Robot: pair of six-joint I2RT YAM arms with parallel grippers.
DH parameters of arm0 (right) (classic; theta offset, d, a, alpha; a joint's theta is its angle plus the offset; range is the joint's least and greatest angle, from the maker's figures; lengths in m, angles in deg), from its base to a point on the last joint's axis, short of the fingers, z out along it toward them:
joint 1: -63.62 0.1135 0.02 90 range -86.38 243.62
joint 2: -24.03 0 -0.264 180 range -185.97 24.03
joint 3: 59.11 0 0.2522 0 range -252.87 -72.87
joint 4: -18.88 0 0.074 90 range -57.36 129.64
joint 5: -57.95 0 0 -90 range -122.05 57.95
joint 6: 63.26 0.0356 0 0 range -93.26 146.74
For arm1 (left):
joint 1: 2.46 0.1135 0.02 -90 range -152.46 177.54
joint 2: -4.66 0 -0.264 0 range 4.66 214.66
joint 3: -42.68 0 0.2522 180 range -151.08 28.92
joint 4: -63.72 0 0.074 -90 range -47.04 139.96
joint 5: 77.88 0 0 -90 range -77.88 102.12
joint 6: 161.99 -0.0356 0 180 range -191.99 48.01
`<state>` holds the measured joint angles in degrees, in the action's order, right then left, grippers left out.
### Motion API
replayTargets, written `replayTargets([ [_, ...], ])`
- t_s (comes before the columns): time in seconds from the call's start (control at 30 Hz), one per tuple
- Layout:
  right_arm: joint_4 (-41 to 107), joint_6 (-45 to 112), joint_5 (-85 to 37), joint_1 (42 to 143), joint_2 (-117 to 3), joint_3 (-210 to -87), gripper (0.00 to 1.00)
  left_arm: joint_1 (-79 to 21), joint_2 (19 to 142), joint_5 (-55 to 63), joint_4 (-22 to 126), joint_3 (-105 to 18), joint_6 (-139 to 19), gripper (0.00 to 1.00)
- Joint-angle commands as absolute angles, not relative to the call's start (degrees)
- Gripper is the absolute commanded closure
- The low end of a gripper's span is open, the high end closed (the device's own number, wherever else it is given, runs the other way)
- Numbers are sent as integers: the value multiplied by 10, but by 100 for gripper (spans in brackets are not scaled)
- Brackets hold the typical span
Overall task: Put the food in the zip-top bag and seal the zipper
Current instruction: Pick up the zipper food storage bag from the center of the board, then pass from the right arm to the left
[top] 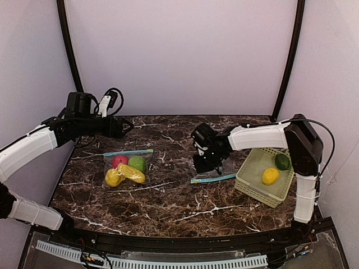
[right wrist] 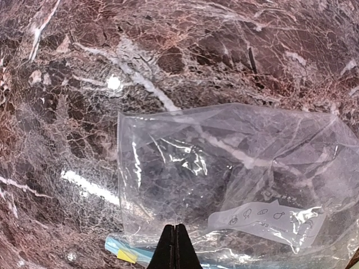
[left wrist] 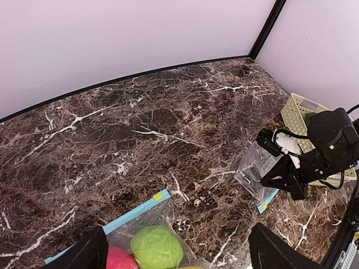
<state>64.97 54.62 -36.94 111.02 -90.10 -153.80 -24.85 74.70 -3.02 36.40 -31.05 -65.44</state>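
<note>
A zip-top bag (top: 126,168) lies at the left with its blue zipper (top: 128,152) on the far side. It holds a red ball (top: 119,161), a light green ball (top: 137,163) and yellow pieces (top: 124,175). My left gripper (top: 127,128) hovers behind it, open and empty; the light green ball (left wrist: 156,246) shows between its fingers (left wrist: 84,255). A second, empty clear bag (right wrist: 224,179) lies mid-table. My right gripper (right wrist: 175,244) is shut, its tips over that bag's blue zipper edge (right wrist: 126,252). A yellow piece (top: 270,176) and a dark green piece (top: 282,161) lie in the basket.
The pale green slatted basket (top: 252,182) stands at the right, beside the empty bag (top: 216,171). The right arm also shows in the left wrist view (left wrist: 331,145). Walls close off the back and both sides of the marble table (top: 168,207).
</note>
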Motion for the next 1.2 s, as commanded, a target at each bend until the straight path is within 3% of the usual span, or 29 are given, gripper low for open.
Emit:
replayTargets([
  [0.0,631,549,-354,1115,-881,-1521,100,-250,738,-51,361,-306,-655,13],
  [0.43,595,555,-254,1116,-748,-1446,100,-251,721,-118,410,-285,-650,13],
  [0.77,561,554,-44,1117,-625,-1411,100,-311,626,-269,557,-207,-690,19],
  [0.93,595,559,30,1117,-591,-1426,100,-396,578,-244,546,-185,-783,19],
  [1.17,598,591,105,1117,-576,-1425,100,-566,564,-78,448,-189,-925,20],
])
